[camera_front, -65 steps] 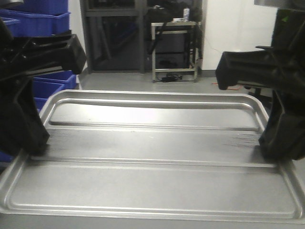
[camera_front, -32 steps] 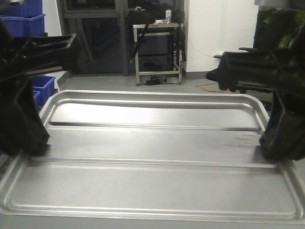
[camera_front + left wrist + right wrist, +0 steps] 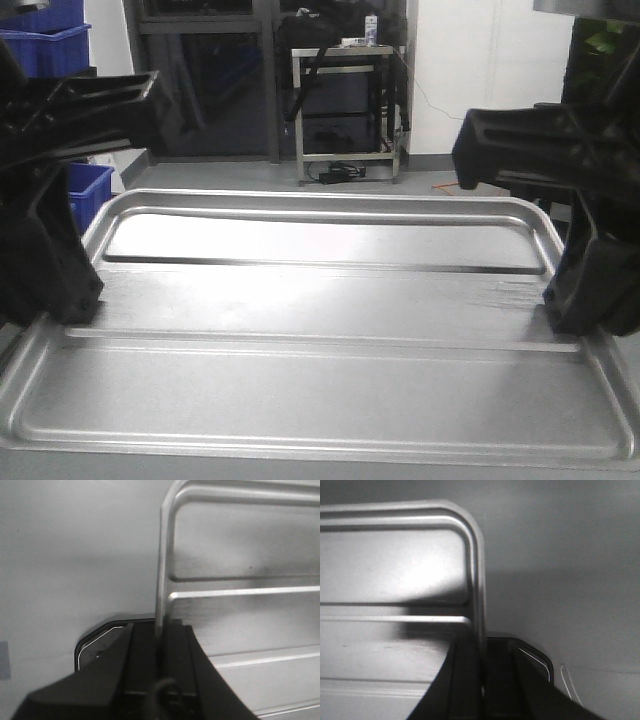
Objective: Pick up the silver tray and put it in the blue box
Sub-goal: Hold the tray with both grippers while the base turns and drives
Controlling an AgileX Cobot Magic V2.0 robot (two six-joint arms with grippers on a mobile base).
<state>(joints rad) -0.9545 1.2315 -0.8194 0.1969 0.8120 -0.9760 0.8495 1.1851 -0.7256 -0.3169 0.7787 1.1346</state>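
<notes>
The silver tray (image 3: 320, 350) with two lengthwise ridges fills the front view, held level in the air. My left gripper (image 3: 62, 300) is shut on its left rim and my right gripper (image 3: 578, 305) is shut on its right rim. In the left wrist view the jaws (image 3: 159, 630) pinch the tray's thin edge (image 3: 162, 570). In the right wrist view the jaws (image 3: 482, 652) pinch the opposite edge (image 3: 475, 580). Blue boxes (image 3: 85, 190) show at the far left behind the left arm, one on the floor and one stacked higher (image 3: 50, 45).
A metal cart (image 3: 345, 110) with cables stands ahead by a white wall. Dark glass doors (image 3: 200, 80) are to its left. Grey floor lies under the tray in both wrist views.
The background has shifted: the blue boxes slid somewhat left earlier, staying in view, while the cart moved slightly back right over the last half second. Both grippers keep their hold on the tray.
</notes>
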